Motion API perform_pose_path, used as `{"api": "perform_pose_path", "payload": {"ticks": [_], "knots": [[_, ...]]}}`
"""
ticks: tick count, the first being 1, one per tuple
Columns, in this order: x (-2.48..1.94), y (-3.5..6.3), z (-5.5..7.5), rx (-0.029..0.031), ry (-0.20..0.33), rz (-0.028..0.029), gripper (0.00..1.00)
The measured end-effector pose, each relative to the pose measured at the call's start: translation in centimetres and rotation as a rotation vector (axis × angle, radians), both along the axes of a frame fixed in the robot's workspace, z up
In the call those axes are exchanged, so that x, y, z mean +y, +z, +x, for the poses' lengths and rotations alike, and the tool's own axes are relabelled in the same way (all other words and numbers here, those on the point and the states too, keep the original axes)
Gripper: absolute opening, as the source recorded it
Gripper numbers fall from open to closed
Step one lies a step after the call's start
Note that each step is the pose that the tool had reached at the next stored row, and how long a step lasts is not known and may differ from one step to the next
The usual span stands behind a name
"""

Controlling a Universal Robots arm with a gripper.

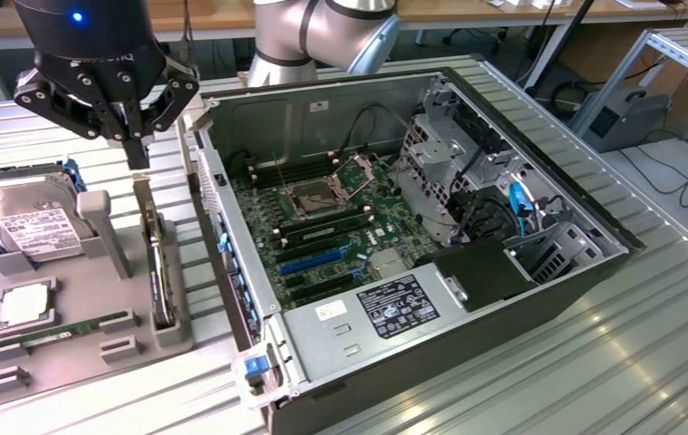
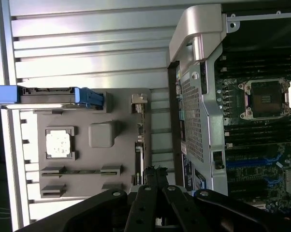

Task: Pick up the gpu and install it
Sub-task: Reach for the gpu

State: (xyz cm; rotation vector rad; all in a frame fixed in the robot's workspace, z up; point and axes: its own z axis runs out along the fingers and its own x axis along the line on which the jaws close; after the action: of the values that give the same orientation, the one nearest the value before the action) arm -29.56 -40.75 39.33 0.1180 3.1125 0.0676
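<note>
**Claw shut and empty, hanging over the gpu in its holder**

I am watching the claw hanging with its fingers pressed together, gripping nothing. It is sitting just above one end of the gpu, though I cannot tell whether the tips are touching the card. The gpu is standing on edge in a slot of the grey holder tray on the table, just beside the open computer case (motherboard lying exposed). In the wrist view the card is showing edge-on, running straight out from the closed fingertips. Sharing the tray are a hard drive standing at the far end, a processor chip and a RAM stick — all apart from the claw.
</note>
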Motion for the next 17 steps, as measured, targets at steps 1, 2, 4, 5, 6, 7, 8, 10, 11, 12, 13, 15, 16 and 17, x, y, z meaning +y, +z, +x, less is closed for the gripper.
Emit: {"api": "perform_pose_path", "payload": {"ticks": [1,2,4,5,6,7,8,10,11,12,13,15,16,17], "knots": [[-0.08,0.0,0.0,0.0,0.0,0.0,0.11],[-0.18,0.0,0.0,0.0,0.0,0.0,0.11],[-0.36,0.0,0.0,0.0,0.0,0.0,0.11],[-0.46,0.0,0.0,-0.0001,0.0,0.0001,0.11],[-0.55,0.0,0.0,-0.0001,0.0,0.0001,0.11],[-0.66,0.0,0.0,-0.0001,0.0,0.0,0.11],[-0.75,0.0,0.0,-0.0001,0.0,0.0,0.11],[-0.96,0.0,0.0,-0.0001,0.0,0.0,0.11],[-1.07,0.0,0.0,0.0,0.0,0.0,0.11],[-1.22,0.0,0.0,0.0,0.0,0.0,0.11],[-1.35,0.0,0.0,0.0,0.0,0.0,0.11],[-1.61,0.0,0.0,0.0,0.0,0.0,0.11],[-1.72,0.0,0.0,0.0,0.0,0.0,0.11],[-1.83,0.0,0.0,-0.0001,0.0,0.0,0.11]]}}
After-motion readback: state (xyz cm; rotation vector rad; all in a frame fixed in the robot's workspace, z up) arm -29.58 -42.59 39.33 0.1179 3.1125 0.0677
